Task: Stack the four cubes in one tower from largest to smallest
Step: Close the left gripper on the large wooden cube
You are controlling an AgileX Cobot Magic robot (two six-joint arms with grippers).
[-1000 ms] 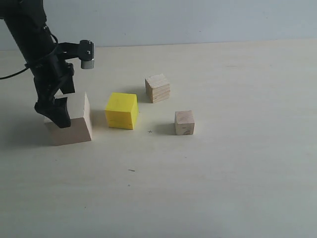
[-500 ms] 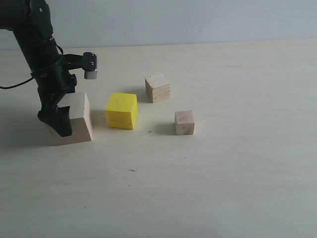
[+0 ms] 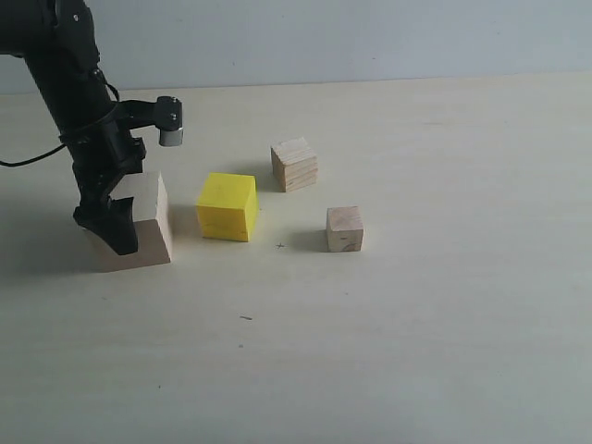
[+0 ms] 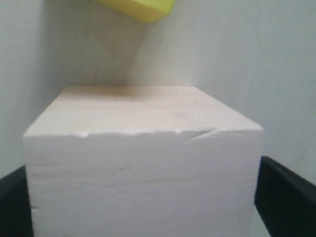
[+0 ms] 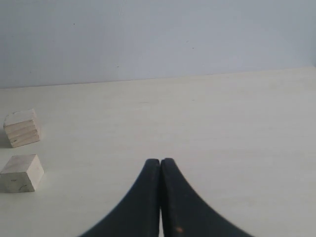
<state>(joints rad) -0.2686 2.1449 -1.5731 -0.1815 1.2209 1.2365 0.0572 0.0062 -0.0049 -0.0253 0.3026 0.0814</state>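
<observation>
Cannot see the far finger of the left gripper [image 4: 143, 205] in the exterior view; hidden behind the large pale wood cube [image 3: 153, 227]. Holds the jaws spread wide on both sides of this cube, not clenched; cannot tell about contact. Shows only a cut-off corner of the yellow cube [image 3: 227, 206], just beside, in the left wrist view. Finds the farther small wood cube [image 3: 294, 165] and the nearer, smaller one [image 3: 344, 228] apart, nothing stacked. Leaves much free pale table [image 3: 416, 351] in front. Right gripper [image 5: 160, 165] clenched on nothing. Matte wood, sharp edges, a chipped top edge on the large cube.

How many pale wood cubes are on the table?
3. Large wood cube at far left; small wood cube behind and right of the yellow cube; smallest wood cube right of the yellow one, nearer the camera. None looks hidden.
</observation>
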